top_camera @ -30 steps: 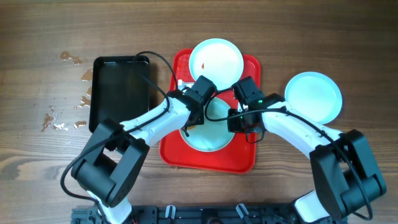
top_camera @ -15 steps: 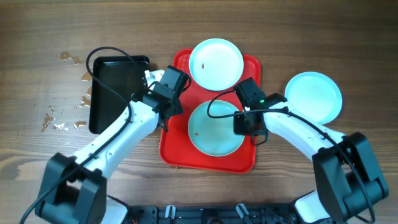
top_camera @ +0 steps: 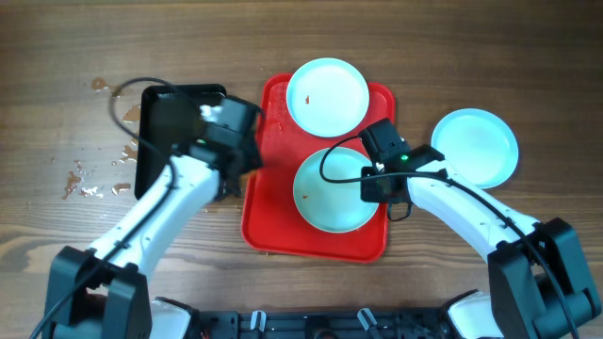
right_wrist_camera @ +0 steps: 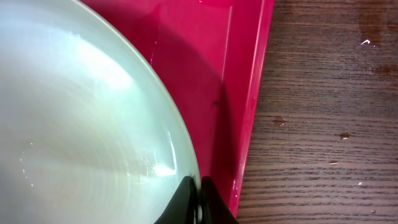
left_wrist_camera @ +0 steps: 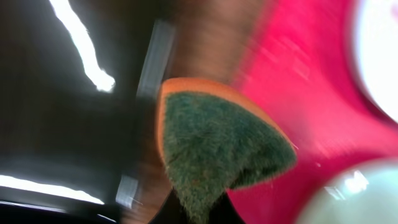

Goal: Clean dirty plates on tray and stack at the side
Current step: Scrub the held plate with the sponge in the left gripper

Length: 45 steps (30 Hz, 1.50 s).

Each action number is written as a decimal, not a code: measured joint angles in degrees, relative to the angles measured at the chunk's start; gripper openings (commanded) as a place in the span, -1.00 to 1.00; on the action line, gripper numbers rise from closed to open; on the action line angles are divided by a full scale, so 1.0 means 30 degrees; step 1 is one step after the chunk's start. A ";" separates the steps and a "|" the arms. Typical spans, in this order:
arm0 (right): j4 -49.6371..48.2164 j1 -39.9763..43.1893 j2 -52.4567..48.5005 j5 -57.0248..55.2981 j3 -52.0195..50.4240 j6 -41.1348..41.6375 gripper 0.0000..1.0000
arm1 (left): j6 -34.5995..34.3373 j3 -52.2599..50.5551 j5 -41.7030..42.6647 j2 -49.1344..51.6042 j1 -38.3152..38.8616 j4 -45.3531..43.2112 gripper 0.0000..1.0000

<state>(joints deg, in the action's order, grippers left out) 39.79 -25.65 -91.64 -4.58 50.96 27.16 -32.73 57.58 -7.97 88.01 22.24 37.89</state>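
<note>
1. Red tray on the counter carries a near plate and a far plate; a third plate lies right of it.
2. At the tray's right edge, the right fingers pinch the near plate's rim.
3. Left of the tray, the left fingers squeeze a sponge beside a black tray.

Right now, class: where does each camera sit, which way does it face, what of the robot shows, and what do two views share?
Overhead: above the table, facing straight down on red tray, black tray, plates; both arms show.
Left wrist: on left arm, facing down, blurred; held sponge fills the centre.
Right wrist: on right arm, facing down; right end effector pinches the near plate's rim.
Shared: overhead and right wrist show that plate.
</note>
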 measured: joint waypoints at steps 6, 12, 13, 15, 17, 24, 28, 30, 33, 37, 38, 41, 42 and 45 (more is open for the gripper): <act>0.0015 0.0000 0.0000 -0.0007 0.0000 0.0000 -0.91 | 0.3585 -0.3191 -0.1559 0.2069 -0.4153 -0.5085 -0.92; 0.0022 0.0029 0.0000 0.0000 0.0000 0.0000 -0.91 | 0.4058 -0.2951 -0.1676 0.3016 -0.4685 -0.4656 -0.92; 0.0029 0.0036 0.0000 0.0000 0.0000 0.0000 -0.91 | 0.4109 -0.2681 -0.1683 0.2667 -0.4707 -0.3337 -0.92; 0.0015 0.0029 0.0000 -0.0007 0.0000 0.0000 -0.91 | 0.4116 -0.2251 -0.1654 0.1683 -0.4707 -0.2178 -0.92; 0.0015 0.0036 0.0000 -0.0007 0.0000 0.0000 -0.91 | 0.4116 -0.1625 -0.1049 -0.0102 -0.4707 -0.1683 -0.92; 0.0015 0.0036 0.0000 -0.0007 0.0000 0.0000 -0.91 | 0.1668 -0.1399 0.4954 -0.1763 -0.0444 -0.2040 -0.92; 0.0007 0.0036 0.0000 -0.0007 0.0000 0.0000 -0.91 | -0.0408 -0.1370 0.5479 0.0816 0.3657 -0.5085 -0.92; 0.0007 0.0036 0.0000 0.0000 0.0000 0.0000 -0.91 | -0.1035 -0.1384 0.5588 0.2914 0.5253 -0.6557 -0.92; 0.0066 0.0066 -0.0007 -0.0189 -0.0051 0.0000 -0.91 | -0.1501 -0.1282 0.5144 0.4903 0.6098 -0.7657 -0.92; 0.0087 0.0175 -0.0007 -0.0204 -0.0087 0.0000 -0.92 | -0.1916 -0.0685 0.2586 0.4983 0.6171 -0.5996 -0.92; 0.0087 0.0175 -0.0007 -0.0204 -0.0087 0.0000 -0.92 | -0.1923 -0.0576 0.1763 0.4947 0.6178 -0.5406 -0.92; -0.0007 0.0117 -0.0007 -0.0124 -0.0087 0.0000 -0.91 | -0.1923 -0.0437 0.0299 0.4918 0.6266 -0.4685 -0.92; -0.0015 0.0117 -0.0007 -0.0102 -0.0087 0.0000 -0.91 | -0.1923 -0.0306 0.0131 0.4925 0.6324 -0.4364 -0.92; -0.0058 0.0095 0.0000 0.0168 -0.0087 0.0007 -0.91 | -0.1923 0.0525 0.0007 0.5056 0.6331 -0.2470 -0.92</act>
<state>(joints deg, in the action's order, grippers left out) 39.62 -25.36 -91.64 -4.08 50.70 27.18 -38.50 59.16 -7.94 103.18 41.23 30.48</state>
